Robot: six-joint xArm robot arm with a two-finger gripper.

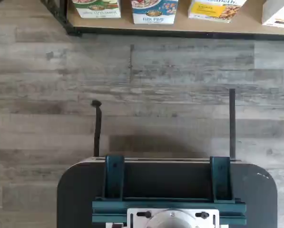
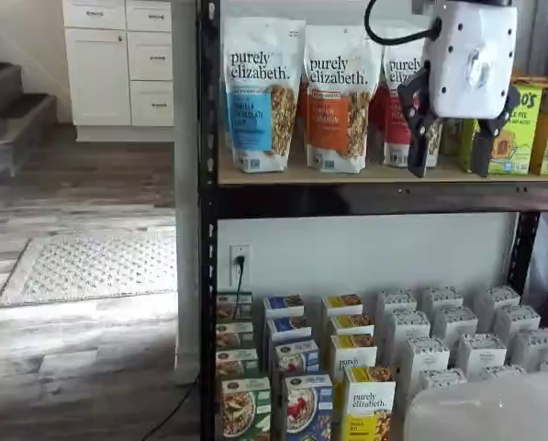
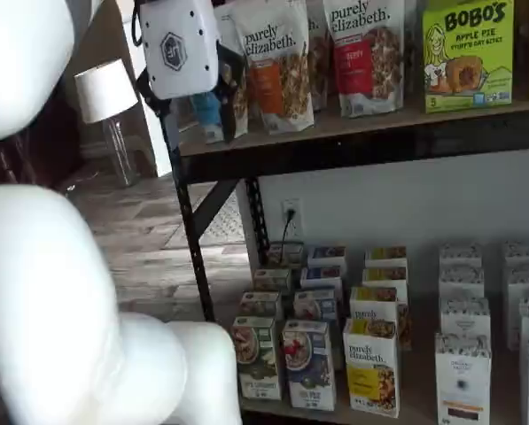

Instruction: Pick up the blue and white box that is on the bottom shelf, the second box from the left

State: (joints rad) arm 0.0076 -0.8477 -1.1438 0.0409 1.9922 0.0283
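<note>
The blue and white box (image 2: 307, 407) stands at the front of the bottom shelf (image 3: 273, 409), between a green-fronted box (image 2: 245, 409) and a yellow box (image 2: 368, 404). It also shows in the other shelf view (image 3: 308, 363) and in the wrist view (image 1: 154, 10), where only its lower front is seen. My gripper (image 2: 452, 152) has a white body and two black fingers with a plain gap between them, so it is open and empty. It hangs high up, level with the tan board tier of granola bags and far above the box. It also shows in a shelf view (image 3: 200, 119).
Tall granola bags (image 2: 262, 92) and Bobo's boxes (image 3: 468, 53) stand on the upper tier. Rows of white boxes (image 2: 457, 340) fill the right of the bottom shelf. The white arm (image 3: 51, 292) fills the foreground. A dark mount with teal brackets (image 1: 168, 190) sits over the wood floor.
</note>
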